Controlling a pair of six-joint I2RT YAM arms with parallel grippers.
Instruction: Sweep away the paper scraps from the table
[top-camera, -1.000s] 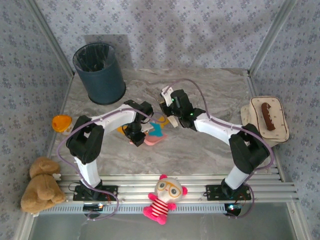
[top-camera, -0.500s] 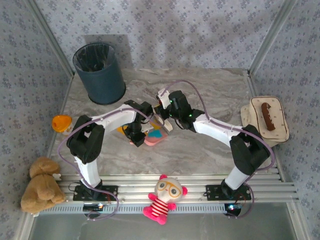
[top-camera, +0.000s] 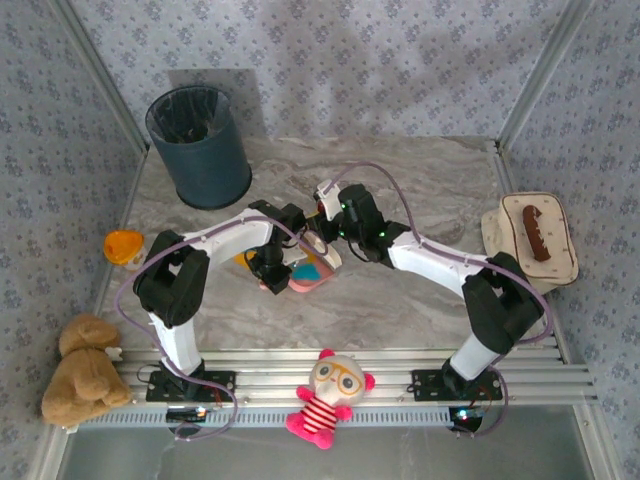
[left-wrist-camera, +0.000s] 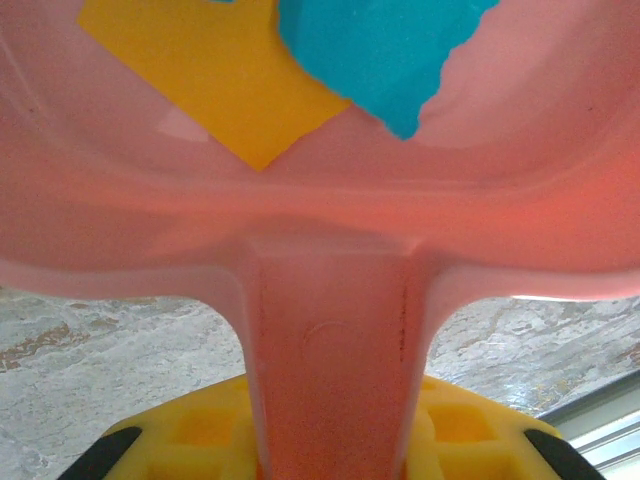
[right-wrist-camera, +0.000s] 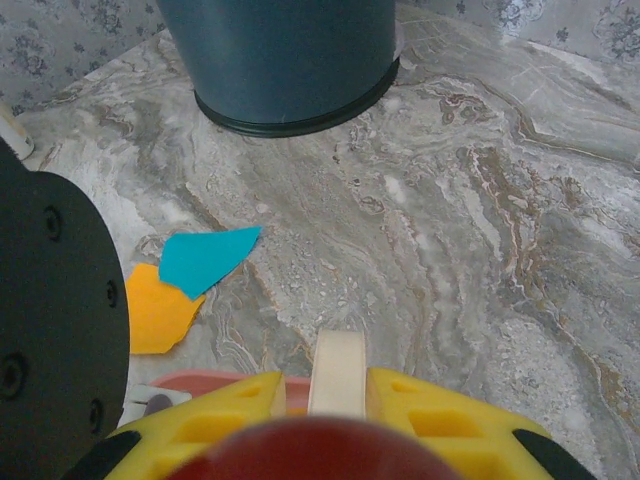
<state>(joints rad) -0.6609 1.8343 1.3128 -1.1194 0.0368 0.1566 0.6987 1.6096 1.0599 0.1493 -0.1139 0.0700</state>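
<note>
Two of the paper scraps (left-wrist-camera: 215, 90), one orange-yellow and one cyan with a ragged edge, lie side by side inside the pink dustpan (left-wrist-camera: 330, 330), up against its back wall. The right wrist view shows two more, again one cyan and one orange-yellow, lying flat on the desk (right-wrist-camera: 450, 200) with their edges touching, just beyond the dustpan's rim. The dustpan sits near the middle of the desk, and the left end effector (left-wrist-camera: 330, 445) is pinching its handle between yellow fingers. The right end effector (right-wrist-camera: 337, 405) is pressed together on a slim cream handle (right-wrist-camera: 337, 370) that is tilted between its fingers, close above the dustpan; what is at the lower end of that handle cannot be made out. At the far left corner stands a dark blue bin (top-camera: 200, 145) with a black liner, and its contents cannot be seen. A cream oval tray (top-camera: 560, 255) sits at the right edge of the desk and holds one brown oblong thing (top-camera: 532, 232). An orange cup-like toy (top-camera: 123, 245) rests at the left edge. The desk top is grey-white marble pattern, with a ribbed aluminium rail (top-camera: 400, 365) along the near side, where the arm bases are bolted. A striped doll with glasses (top-camera: 330, 395) lies on that rail, and a brown teddy bear (top-camera: 85, 370) lies at its left end. The walls around carry pale floral wallpaper (top-camera: 350, 60).
</note>
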